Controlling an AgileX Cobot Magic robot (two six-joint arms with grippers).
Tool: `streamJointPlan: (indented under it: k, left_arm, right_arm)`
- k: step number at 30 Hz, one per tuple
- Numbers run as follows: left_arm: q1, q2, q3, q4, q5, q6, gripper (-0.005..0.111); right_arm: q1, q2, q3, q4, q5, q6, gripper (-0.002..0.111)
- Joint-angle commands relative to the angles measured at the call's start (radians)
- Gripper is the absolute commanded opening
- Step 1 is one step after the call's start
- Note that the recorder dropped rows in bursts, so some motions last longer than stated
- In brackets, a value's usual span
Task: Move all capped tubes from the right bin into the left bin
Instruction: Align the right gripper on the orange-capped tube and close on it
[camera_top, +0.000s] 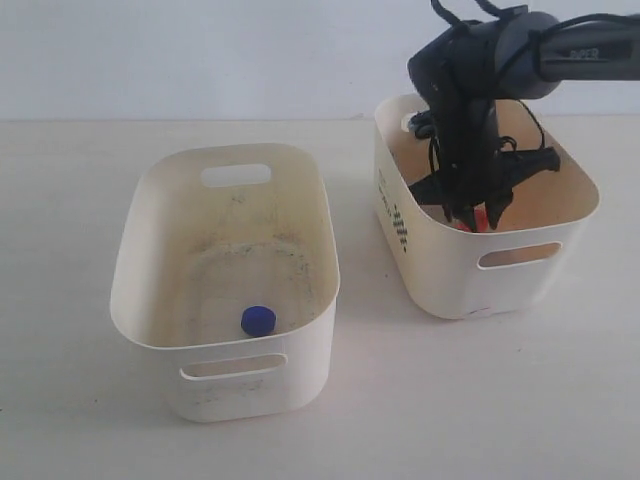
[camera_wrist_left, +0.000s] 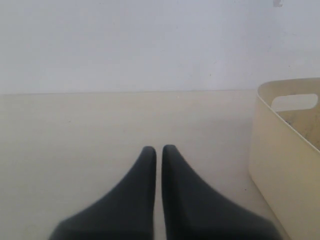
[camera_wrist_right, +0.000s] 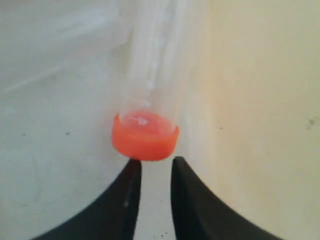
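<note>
An orange-red capped tube (camera_wrist_right: 145, 137) leans against the inner wall of the right bin (camera_top: 440, 270), its clear body pointing away from the camera. My right gripper (camera_wrist_right: 156, 162) reaches down into that bin. Its fingertips stand a narrow gap apart, right at the cap's rim and not around it. Whether they pinch the tube I cannot tell. A bit of orange (camera_top: 482, 220) shows at the gripper (camera_top: 480, 215) in the exterior view. One blue capped tube (camera_top: 258, 320) lies on the speckled floor of the left bin (camera_top: 150, 300). My left gripper (camera_wrist_left: 159, 150) is shut and empty over the bare table.
The two bins stand side by side with a strip of table between them. The left bin's long side wall lies off to the right of my left gripper, with a handle slot at the far end. The right arm (camera_top: 560, 50) comes in from the upper right over the right bin.
</note>
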Motion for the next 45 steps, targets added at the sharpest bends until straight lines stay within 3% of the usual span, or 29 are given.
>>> streamJointPlan:
  k: [1, 3, 9, 20, 40, 43, 45]
  left_arm:
    - [0.0, 0.0, -0.004, -0.006, -0.006, -0.01, 0.004]
    - [0.0, 0.0, -0.004, -0.006, -0.006, -0.01, 0.004]
    - [0.0, 0.0, -0.004, -0.006, -0.006, -0.01, 0.004]
    - [0.0, 0.0, -0.004, -0.006, -0.006, -0.01, 0.004]
    - [0.0, 0.0, -0.004, -0.006, -0.006, -0.01, 0.004]
    - [0.0, 0.0, -0.004, -0.006, -0.006, -0.01, 0.004]
    - [0.0, 0.0, -0.004, -0.006, -0.006, -0.01, 0.004]
  right_arm:
    - [-0.003, -0.045, 0.001, -0.009, -0.03, 0.0, 0.054]
    - [-0.003, -0.032, 0.001, -0.014, -0.058, 0.011, 0.061]
    - [-0.003, -0.006, 0.001, -0.016, -0.117, 0.053, 0.061]
    - [-0.003, 0.01, 0.001, -0.014, -0.03, 0.078, 0.061]
    - [-0.003, 0.074, 0.001, -0.037, -0.138, 0.1, 0.06]
    - [-0.003, 0.076, 0.001, -0.037, -0.128, 0.098, 0.048]
    - [-0.003, 0.076, 0.001, -0.037, -0.122, 0.098, 0.033]
